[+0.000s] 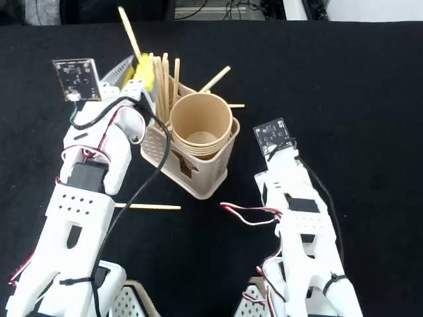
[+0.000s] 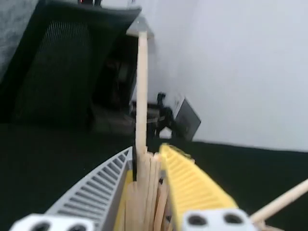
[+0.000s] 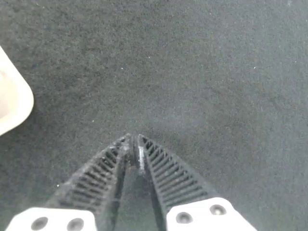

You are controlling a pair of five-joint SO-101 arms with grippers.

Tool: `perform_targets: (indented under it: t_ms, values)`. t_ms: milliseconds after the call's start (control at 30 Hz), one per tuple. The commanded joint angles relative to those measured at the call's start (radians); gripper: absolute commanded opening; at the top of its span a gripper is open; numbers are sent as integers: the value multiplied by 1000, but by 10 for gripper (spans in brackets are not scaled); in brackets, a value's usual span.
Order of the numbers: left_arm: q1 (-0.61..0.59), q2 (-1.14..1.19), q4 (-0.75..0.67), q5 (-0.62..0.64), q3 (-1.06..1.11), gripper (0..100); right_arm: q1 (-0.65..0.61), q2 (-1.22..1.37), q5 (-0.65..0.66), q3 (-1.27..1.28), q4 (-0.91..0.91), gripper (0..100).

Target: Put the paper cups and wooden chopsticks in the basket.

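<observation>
A beige basket [image 1: 210, 177] stands mid-table with stacked paper cups [image 1: 201, 122] in it and several wooden chopsticks [image 1: 165, 82] upright beside them. My left gripper [image 1: 135, 71] hovers at the basket's far left corner, opening around one wooden chopstick [image 2: 142, 91] that points upward between the grey finger [image 2: 103, 185] and the yellow one [image 2: 190, 185]. One loose chopstick [image 1: 149, 207] lies flat on the cloth near the basket's front. My right gripper [image 3: 133, 142] is shut on nothing just above the black cloth, right of the basket's corner [image 3: 12, 106].
A black cloth [image 1: 344, 86] covers the table. Another chopstick [image 1: 216, 78] leans out of the basket toward the far right. The right arm [image 1: 297, 218] sits close to the basket's right side. A dark chair [image 2: 62, 67] and a white wall stand behind the table.
</observation>
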Motion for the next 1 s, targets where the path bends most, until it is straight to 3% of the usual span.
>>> perform_targets:
  t_ms: [0,267,367,533,633,767,900,967]
  values:
    - [-8,-6,110,12,-105,141,-11,-21,6,-7,-17,14]
    - [-4,-8,342,54,-275,200,-11,-21,6,-7,-17,14]
    - [-10,-8,565,-2,-455,199,-11,-21,6,-7,-17,14]
    - [-76,5,1051,-158,-817,198,-11,-19,6,-7,-20,14]
    - [-114,5,1300,-304,-920,198,-11,-19,5,-7,-20,14]
    - [-114,6,1501,-598,-852,198,-11,-19,5,-7,-20,14]
    - [-116,6,1501,-798,-602,199,-11,-19,5,-7,-17,14]
    - [-114,20,1433,-864,-424,198,-11,-19,2,-7,-17,14]
